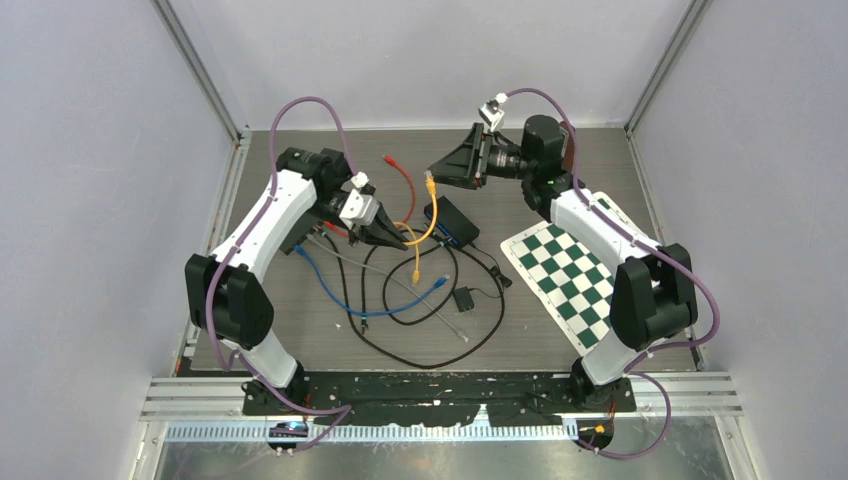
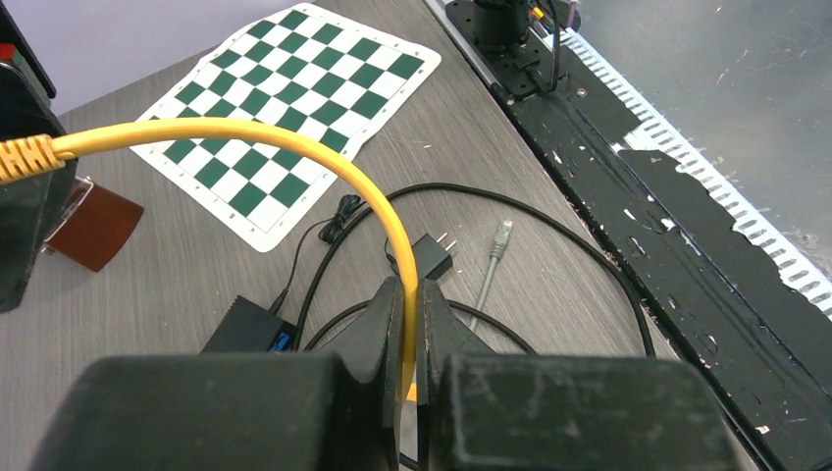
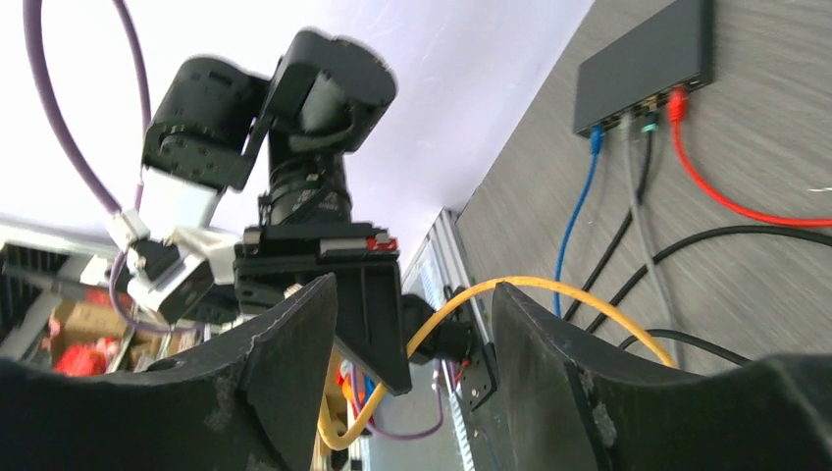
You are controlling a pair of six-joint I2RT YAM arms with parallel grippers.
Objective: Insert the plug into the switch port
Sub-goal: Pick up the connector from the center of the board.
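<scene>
The yellow cable (image 1: 415, 262) ends in a yellow plug (image 1: 430, 182) held up above the table. My left gripper (image 1: 388, 233) is shut on the cable's middle; in the left wrist view (image 2: 410, 287) the cable (image 2: 294, 142) arcs up to the plug (image 2: 25, 157). My right gripper (image 1: 440, 170) is open at the plug end; in the right wrist view (image 3: 414, 287) the cable (image 3: 549, 287) passes between the spread fingers without touching them. The black switch (image 1: 452, 222) lies on the table below, and also shows in the right wrist view (image 3: 648, 64) with blue, grey, black and red cables plugged in.
A green-and-white chessboard mat (image 1: 568, 280) lies at the right. A black power adapter (image 1: 463, 298) and its looped black cord, a blue cable (image 1: 370, 310), a red cable (image 1: 400, 175) and a loose grey plug (image 2: 501, 234) lie around the switch.
</scene>
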